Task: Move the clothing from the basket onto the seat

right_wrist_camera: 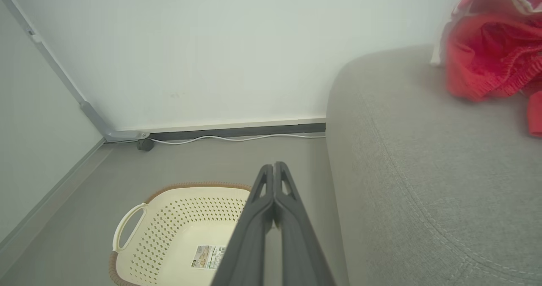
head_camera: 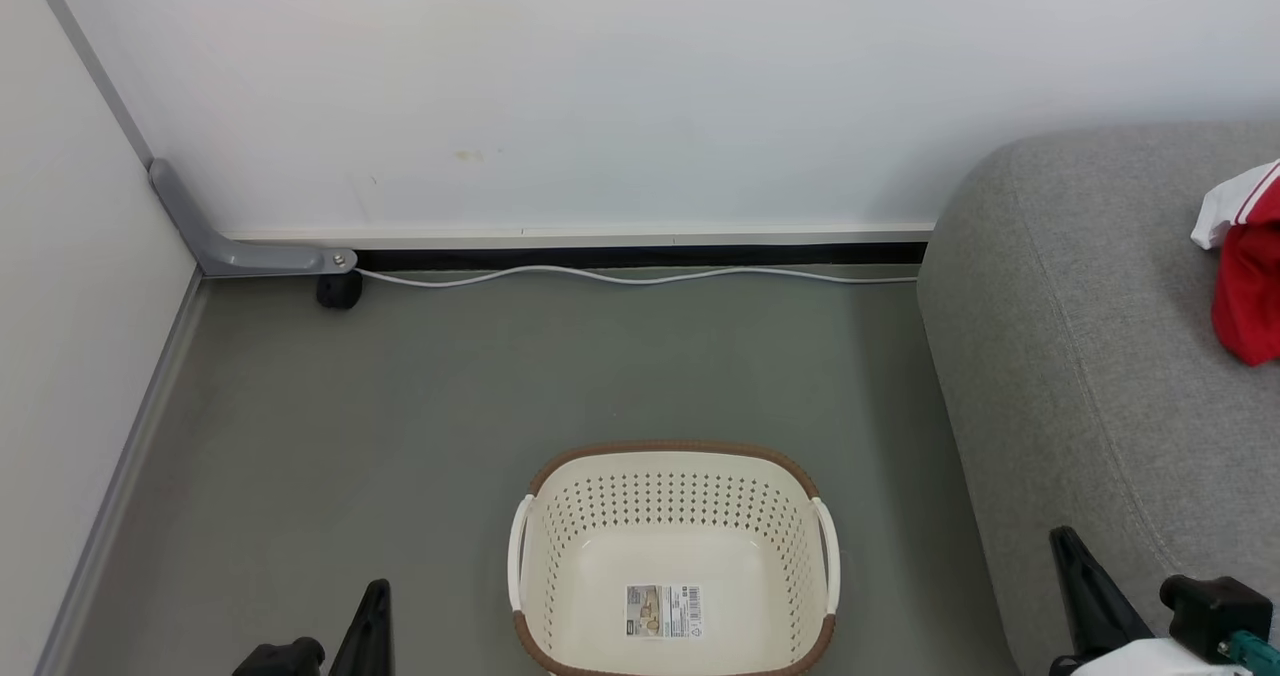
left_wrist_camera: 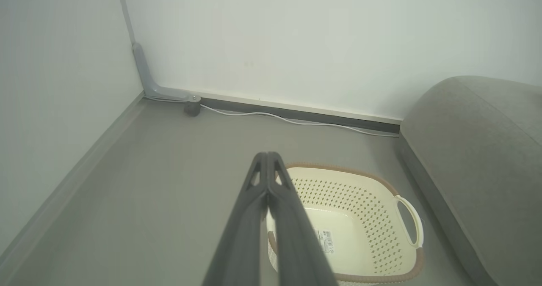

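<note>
The cream basket (head_camera: 676, 476) with a brown rim stands on the floor with nothing inside but a barcode label; it also shows as basket (left_wrist_camera: 368, 201) and basket (right_wrist_camera: 178, 218). Red clothing (head_camera: 1250, 286) with white trim lies on the grey seat (head_camera: 1080, 356), seen as clothing (right_wrist_camera: 487, 61) on the seat (right_wrist_camera: 423, 171) in the right wrist view. My left gripper (left_wrist_camera: 266, 157) is shut on nothing, hovering left of the basket; it shows at the lower left as left gripper (head_camera: 375, 596). My right gripper (right_wrist_camera: 273, 167) is shut on nothing, between basket and seat, and appears as right gripper (head_camera: 1065, 541).
A white wall and baseboard run along the back, with a white cable (head_camera: 640, 276) on the floor beside it. A grey bracket with a black caster (head_camera: 338, 291) sits in the left corner. The seat (left_wrist_camera: 478, 159) bounds the right side.
</note>
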